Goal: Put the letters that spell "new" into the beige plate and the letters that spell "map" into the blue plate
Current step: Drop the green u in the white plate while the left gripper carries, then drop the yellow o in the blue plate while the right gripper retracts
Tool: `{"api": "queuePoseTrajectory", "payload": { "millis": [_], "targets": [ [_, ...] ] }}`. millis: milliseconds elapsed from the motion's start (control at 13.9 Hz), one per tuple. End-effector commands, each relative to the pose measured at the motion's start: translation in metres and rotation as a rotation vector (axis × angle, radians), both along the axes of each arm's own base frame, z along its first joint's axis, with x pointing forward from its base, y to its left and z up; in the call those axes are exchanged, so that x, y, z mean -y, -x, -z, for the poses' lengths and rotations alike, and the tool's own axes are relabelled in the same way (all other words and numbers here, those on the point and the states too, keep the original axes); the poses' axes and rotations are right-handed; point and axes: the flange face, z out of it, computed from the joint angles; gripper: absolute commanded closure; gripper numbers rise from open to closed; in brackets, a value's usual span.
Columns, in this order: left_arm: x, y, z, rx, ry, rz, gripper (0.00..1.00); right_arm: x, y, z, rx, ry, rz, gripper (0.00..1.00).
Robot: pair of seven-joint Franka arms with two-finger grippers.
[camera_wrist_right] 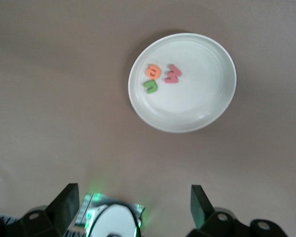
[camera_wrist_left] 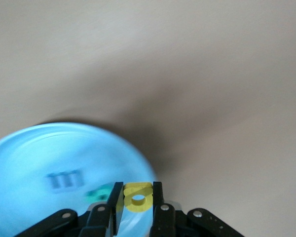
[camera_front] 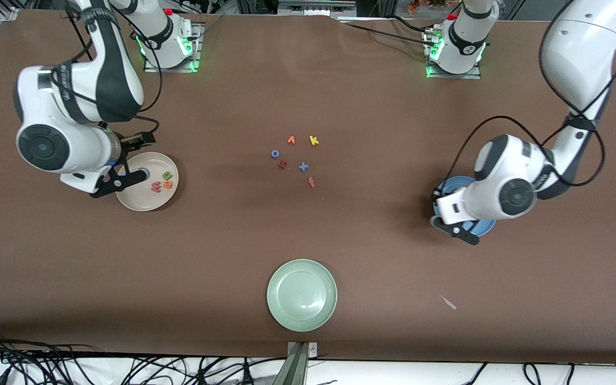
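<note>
The yellow p (camera_wrist_left: 138, 197) is held tight by the left hand (camera_wrist_left: 137, 202) over the blue plate (camera_wrist_left: 34, 163); it should be dropped there next, while the right hand (camera_wrist_right: 133, 205) moves wide open away from the beige plate (camera_wrist_right: 207, 98)

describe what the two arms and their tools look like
Both arms are glossy white with rounded dark grey joint caps and black cables looped alongside. Green lights glow at their bases. The left tool and right tool have black fingers on black bodies with silver screws.

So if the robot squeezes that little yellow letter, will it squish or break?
Probably squish a little: the yellow p looks like thick, soft foam, and the left gripper, over the blue plate, pinches it whole. It seems very light, so it likely won't slip.
</note>
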Motion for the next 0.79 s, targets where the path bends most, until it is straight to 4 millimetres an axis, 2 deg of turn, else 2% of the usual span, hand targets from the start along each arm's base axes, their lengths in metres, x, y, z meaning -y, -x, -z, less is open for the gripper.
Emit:
{"api": "queuePoseTrajectory", "payload": {
  "millis": [0, 216, 289, 361, 433, 505, 577, 721],
  "targets": [
    [-0.048, 0.0, 0.009, -0.009, 0.024, 0.08, 0.88, -0.014, -0.008, -0.053, 0.03, -0.06, 0.005, 0.0],
    [-0.073, 0.005, 0.013, -0.043, 0.042, 0.087, 0.88, -0.018, -0.009, -0.072, 0.037, -0.071, -0.007, 0.0],
    [-0.075, 0.006, 0.015, -0.046, 0.047, 0.088, 0.87, -0.019, -0.01, -0.072, 0.043, -0.07, -0.009, 0.0],
    [-0.076, 0.006, 0.018, -0.051, 0.053, 0.084, 0.77, -0.017, -0.011, -0.074, 0.046, -0.072, -0.006, 0.0],
    [-0.076, 0.007, 0.02, -0.056, 0.054, 0.084, 0.42, 0.0, -0.014, -0.078, 0.06, -0.085, 0.021, 0.0],
    [-0.074, 0.005, 0.017, -0.05, 0.053, 0.089, 0.0, 0.002, -0.014, -0.084, 0.076, -0.095, 0.018, 0.0],
    [-0.07, 0.002, 0.009, -0.043, 0.052, 0.107, 0.0, 0.015, -0.012, -0.1, 0.115, -0.122, 0.033, 0.0],
    [-0.058, -0.004, -0.011, -0.035, 0.052, 0.116, 0.0, 0.031, -0.013, -0.114, 0.169, -0.133, 0.037, 0.0]
  ]
}}
